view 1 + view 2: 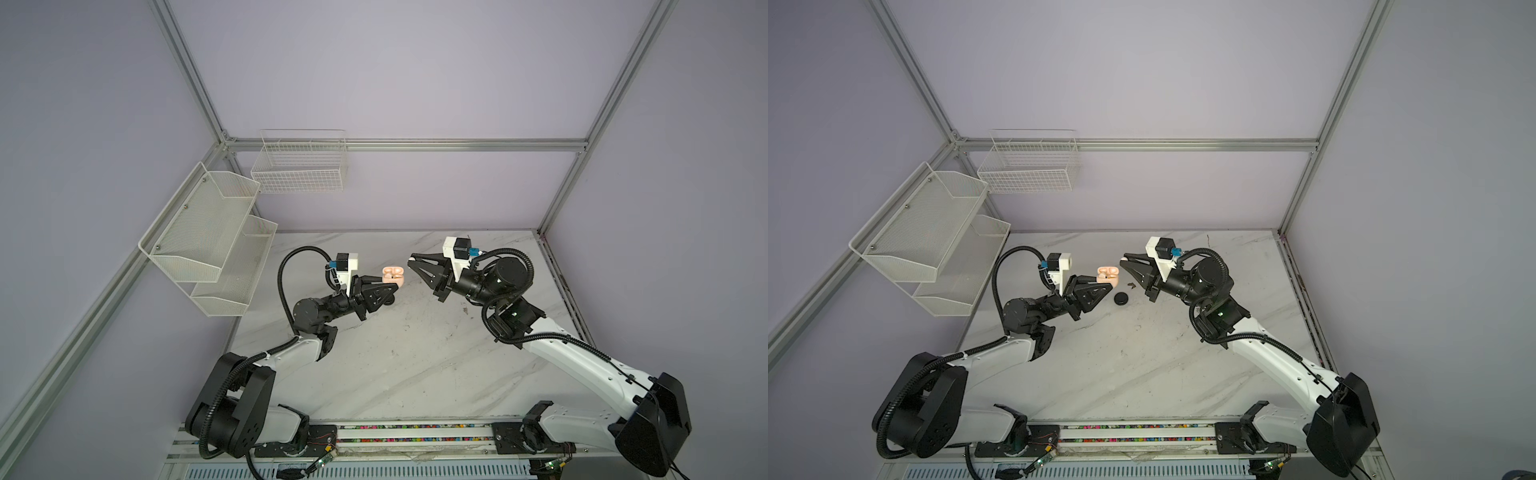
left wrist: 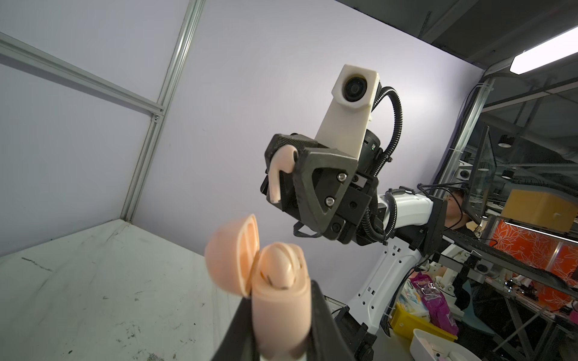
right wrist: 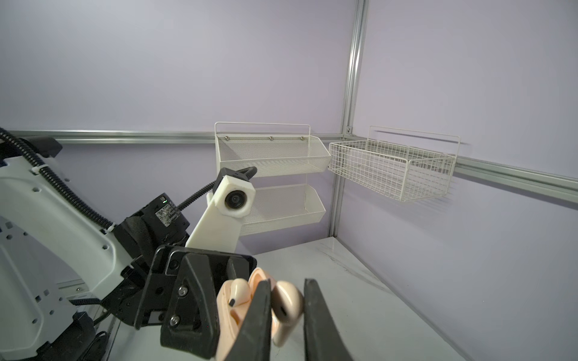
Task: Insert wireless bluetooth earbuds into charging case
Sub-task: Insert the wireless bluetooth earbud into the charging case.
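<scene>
2 hands hang above the counter (image 1: 415, 353): left hand (image 1: 388, 291) clamps the open pink charging case (image 2: 275, 300), 1 earbud (image 2: 281, 268) seated inside; right hand (image 1: 412, 262) pinches another pink earbud (image 2: 280, 168) just beside it.

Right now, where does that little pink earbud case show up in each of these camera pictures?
In a top view: the open charging case sits just below centre.
In a top view: same case, left of centre.
Left wrist: bottom centre, close up.
Right wrist: bottom, left of centre, partly hidden.
Shared landmark: the pale earbud held just beside it in all four.
</scene>
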You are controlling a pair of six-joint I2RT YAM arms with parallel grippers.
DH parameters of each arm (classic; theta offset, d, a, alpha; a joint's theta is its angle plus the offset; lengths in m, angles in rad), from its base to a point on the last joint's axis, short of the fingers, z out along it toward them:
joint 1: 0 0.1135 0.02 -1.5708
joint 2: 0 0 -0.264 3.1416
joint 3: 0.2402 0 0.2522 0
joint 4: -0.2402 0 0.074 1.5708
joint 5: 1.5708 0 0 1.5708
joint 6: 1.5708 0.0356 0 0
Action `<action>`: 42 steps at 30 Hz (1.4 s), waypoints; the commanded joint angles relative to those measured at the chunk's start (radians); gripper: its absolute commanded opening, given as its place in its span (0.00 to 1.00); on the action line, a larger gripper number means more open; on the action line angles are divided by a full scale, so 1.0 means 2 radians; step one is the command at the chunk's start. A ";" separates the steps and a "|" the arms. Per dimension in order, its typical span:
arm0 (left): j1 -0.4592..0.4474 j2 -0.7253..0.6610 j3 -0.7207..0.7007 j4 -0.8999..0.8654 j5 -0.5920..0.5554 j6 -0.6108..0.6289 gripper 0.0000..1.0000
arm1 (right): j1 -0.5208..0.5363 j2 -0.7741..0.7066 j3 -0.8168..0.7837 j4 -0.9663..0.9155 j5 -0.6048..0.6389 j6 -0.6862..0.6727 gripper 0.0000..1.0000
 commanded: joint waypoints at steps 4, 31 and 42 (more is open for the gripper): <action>0.006 0.006 0.052 0.034 0.039 -0.020 0.00 | -0.011 0.022 0.050 0.038 -0.062 -0.066 0.00; 0.007 0.065 0.149 0.034 0.137 -0.015 0.00 | -0.107 0.162 0.260 0.043 -0.438 0.041 0.00; -0.001 0.056 0.160 0.034 0.144 -0.007 0.00 | -0.076 0.138 0.220 0.046 -0.419 0.041 0.00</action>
